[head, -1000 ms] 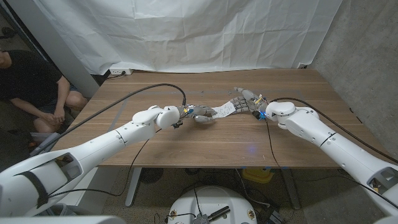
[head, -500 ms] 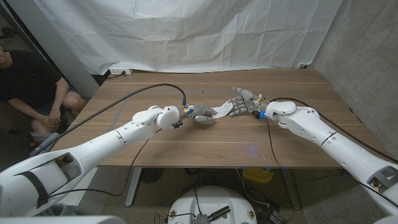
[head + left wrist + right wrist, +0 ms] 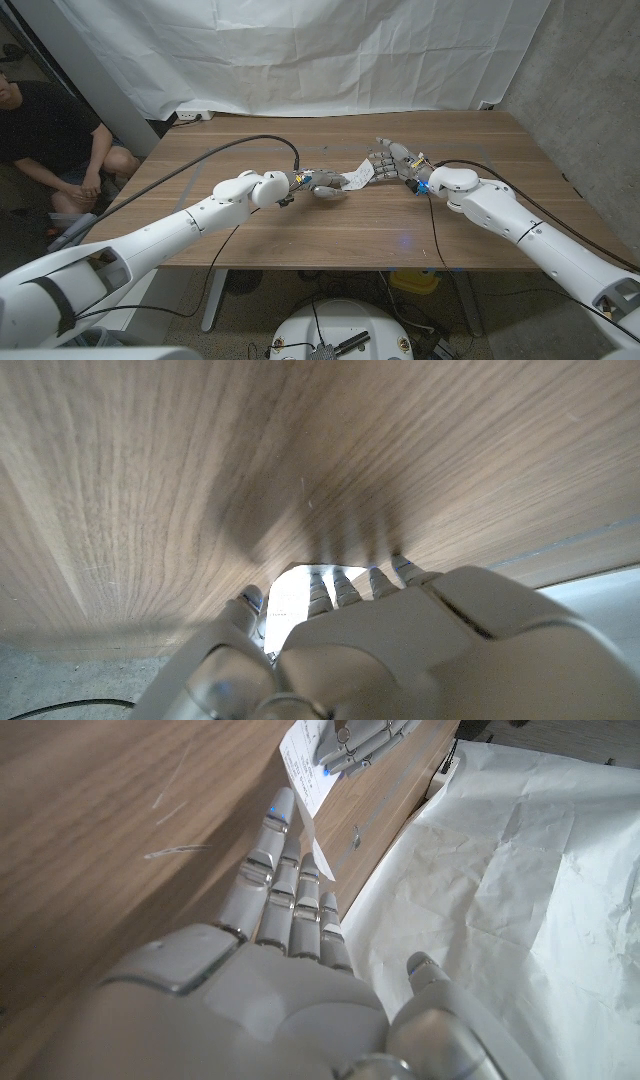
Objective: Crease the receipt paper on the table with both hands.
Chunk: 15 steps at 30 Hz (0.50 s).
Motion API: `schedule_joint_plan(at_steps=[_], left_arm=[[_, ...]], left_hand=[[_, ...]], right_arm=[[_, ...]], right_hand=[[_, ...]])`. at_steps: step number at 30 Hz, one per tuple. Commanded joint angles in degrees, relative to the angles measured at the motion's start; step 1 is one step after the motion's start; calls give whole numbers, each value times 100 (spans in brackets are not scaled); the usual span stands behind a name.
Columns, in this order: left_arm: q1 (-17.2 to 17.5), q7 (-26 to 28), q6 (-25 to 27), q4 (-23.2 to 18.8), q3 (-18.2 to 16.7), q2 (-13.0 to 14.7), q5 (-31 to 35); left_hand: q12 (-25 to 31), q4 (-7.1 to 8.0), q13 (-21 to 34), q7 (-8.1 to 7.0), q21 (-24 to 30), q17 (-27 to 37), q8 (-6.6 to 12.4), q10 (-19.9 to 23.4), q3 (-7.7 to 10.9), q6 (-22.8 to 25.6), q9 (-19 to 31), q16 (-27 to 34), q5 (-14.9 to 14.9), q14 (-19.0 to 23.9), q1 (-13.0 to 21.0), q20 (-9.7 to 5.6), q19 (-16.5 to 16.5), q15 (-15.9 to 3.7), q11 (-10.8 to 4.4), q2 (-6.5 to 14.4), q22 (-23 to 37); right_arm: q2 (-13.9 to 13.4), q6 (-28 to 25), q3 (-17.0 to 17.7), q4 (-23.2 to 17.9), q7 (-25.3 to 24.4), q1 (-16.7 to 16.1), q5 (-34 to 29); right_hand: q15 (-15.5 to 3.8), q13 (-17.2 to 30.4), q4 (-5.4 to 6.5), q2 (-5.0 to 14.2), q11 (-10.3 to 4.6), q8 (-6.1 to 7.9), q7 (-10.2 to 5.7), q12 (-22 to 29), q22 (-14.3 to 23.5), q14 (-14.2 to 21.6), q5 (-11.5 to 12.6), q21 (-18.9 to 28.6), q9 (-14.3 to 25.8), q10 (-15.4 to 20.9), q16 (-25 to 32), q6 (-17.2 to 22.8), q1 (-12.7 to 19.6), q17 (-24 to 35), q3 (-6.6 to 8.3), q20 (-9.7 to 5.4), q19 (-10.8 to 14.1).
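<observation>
The right hand (image 3: 388, 160) had drawn slightly back from the one thin white printed receipt strip (image 3: 359, 177) on the wood-grain table (image 3: 330, 225); its straight metallic fingers (image 3: 283, 880) lay just beside the strip's far end, holding nothing. The left hand (image 3: 322, 184) lay open with straight fingers (image 3: 330, 588) on the strip's near end. One person (image 3: 45, 130) sat past the table's left corner.

You can't read the print on the receipt (image 3: 361, 176), its left end is hidden under the left hand (image 3: 325, 184), and whether the right hand (image 3: 388, 162) pinches it stays unclear.
</observation>
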Motion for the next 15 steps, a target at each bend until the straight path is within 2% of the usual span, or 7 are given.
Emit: schedule_joint_plan(at_steps=[1, 3, 7, 11, 13, 15], left_arm=[[71, 29, 75, -137, -32, 57, 34], [80, 34, 82, -150, -36, 64, 38], [95, 43, 94, -168, -45, 73, 36], [100, 65, 80, -165, -48, 75, 36], [101, 67, 82, -161, -48, 73, 36], [101, 62, 84, -155, -47, 70, 34]], left_hand=[[-24, 0, 13, -38, 21, 0, -14, -52, -10, -40, 8, -24, 22, -292, -28, -29, -215, -430, 3, 390, 13], [-26, -1, 14, -34, 19, 1, -19, -55, -9, -56, 8, -26, 22, -300, -28, -26, -219, -423, 0, 390, 13], [-39, -1, 14, -37, 17, 1, -27, -89, -8, -89, 8, -29, 22, -311, -27, -28, -225, -432, -3, 389, 13], [-62, 3, 15, -35, -3, 3, -37, -157, -9, -142, 9, -45, 22, -368, -31, -33, -279, -427, -4, 389, 14], [-62, 5, 15, -34, -2, 3, -38, -159, -9, -150, 9, -44, 22, -370, -32, -36, -279, -425, -4, 390, 14], [-61, 6, 15, -36, -3, 4, -36, -161, -9, -153, 10, -45, 21, -378, -33, -38, -283, -428, -3, 390, 14]], right_arm=[[-96, -138, 15, -133, -6, -40, 56], [-139, -278, -28, -165, 45, 23, 50], [-176, -383, -81, -172, 132, 104, 33], [-191, -552, -114, -185, 203, 184, 69], [-195, -613, -133, -166, 281, 229, 101], [-193, -605, -147, -147, 331, 248, 104]], right_hand=[[-42, -10, -28, -67, 33, 267, 311, 58, 16, 28, -4, -80, 6, 231, -24, 729, -20, -4, -7, -104, -1], [2, -16, -21, -68, 53, 350, 335, 53, 17, 50, 0, -93, 12, 263, -26, 1088, -31, -8, -13, -117, 31], [14, -18, 10, -90, 85, 377, 357, 94, 21, 186, 4, -77, 10, 430, 13, 1370, -79, -1, -48, -111, 147], [17, -18, 19, -99, 93, 381, 362, 89, 21, 194, 5, -79, 9, 437, 11, 1425, -93, 1, -60, -114, 158], [12, -19, 32, -131, 80, 345, 380, 43, 20, 119, 7, -103, 5, 353, -24, 1416, -119, 3, -88, -115, 126], [89, -22, 58, -165, 79, 211, 384, -51, 14, 1, 21, -141, -3, 163, -70, 1252, -152, 6, -131, -85, 106]])
